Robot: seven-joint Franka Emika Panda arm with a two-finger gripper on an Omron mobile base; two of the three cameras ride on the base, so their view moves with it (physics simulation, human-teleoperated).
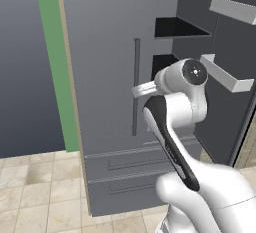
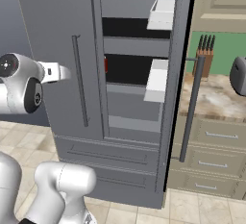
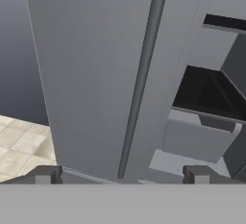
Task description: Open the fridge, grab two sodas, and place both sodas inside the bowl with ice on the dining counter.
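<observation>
The grey fridge point(image 1: 105, 52) stands in front of me with its left door shut and its right door point(image 2: 178, 74) swung open. Black shelves point(image 2: 132, 69) and white door bins point(image 2: 157, 80) show inside. A sliver of a red soda point(image 2: 105, 64) peeks out just past the left door's edge on the middle shelf. My gripper point(image 3: 122, 176) is open and empty, its fingertips point(image 3: 48, 175) spread wide. It faces the left door's long vertical handle point(image 3: 140, 83) from a short distance. My white hand point(image 2: 53, 72) hovers at mid-handle height. The bowl and the dining counter are out of view.
The open door's bar handle point(image 2: 194, 107) juts out toward the room. Right of it runs a cabinet counter point(image 2: 211, 100) with a knife block point(image 2: 205, 50) and a grey appliance point(image 2: 239, 76). Lower drawers point(image 1: 130, 169) sit beneath the doors. A green wall strip point(image 1: 57, 62) flanks the fridge.
</observation>
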